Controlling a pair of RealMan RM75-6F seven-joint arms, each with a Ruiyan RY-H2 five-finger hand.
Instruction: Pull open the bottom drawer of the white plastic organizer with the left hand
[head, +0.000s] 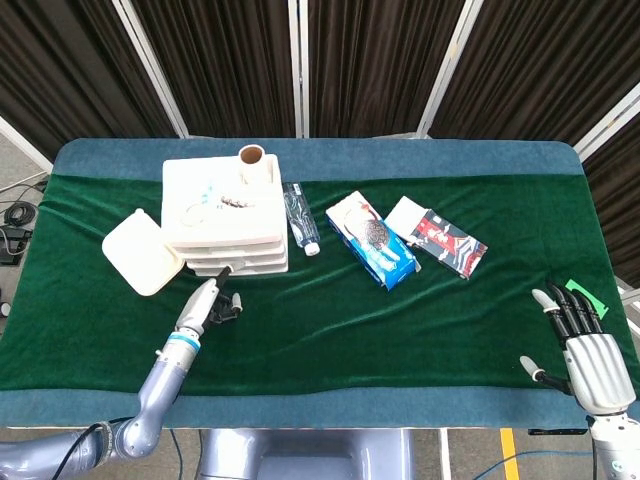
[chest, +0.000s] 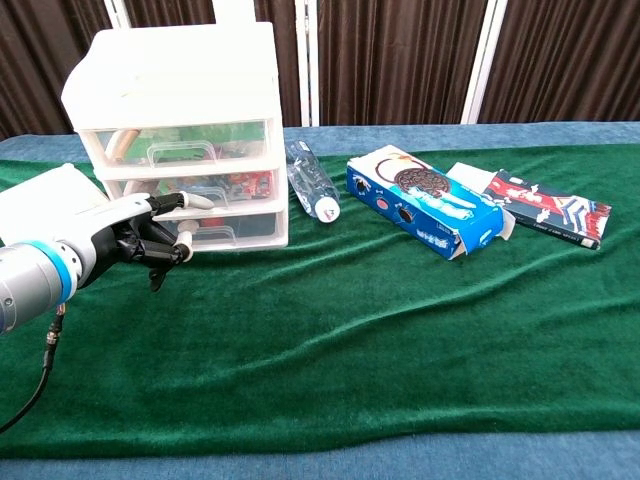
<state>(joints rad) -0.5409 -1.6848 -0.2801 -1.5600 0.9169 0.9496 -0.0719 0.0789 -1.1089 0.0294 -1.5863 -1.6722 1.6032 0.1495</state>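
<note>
The white plastic organizer (chest: 180, 120) (head: 225, 210) stands at the back left with three clear-fronted drawers, all closed. Its bottom drawer (chest: 235, 227) has a handle in the middle of its front. My left hand (chest: 130, 238) (head: 207, 303) hovers just in front of the drawer's left half. Its fingers are curled in and hold nothing, and one fingertip (chest: 195, 200) points across the middle drawer. I cannot tell whether it touches the handle. My right hand (head: 583, 350) is raised at the table's front right edge with fingers spread, holding nothing.
A water bottle (chest: 312, 190) lies right of the organizer, then a blue cookie box (chest: 425, 212) and a flat packet (chest: 545, 210). A white lid (head: 143, 252) lies left of the organizer, and a cardboard tube (head: 251, 155) stands on top of the organizer. A green scrap (head: 585, 297) lies near my right hand.
</note>
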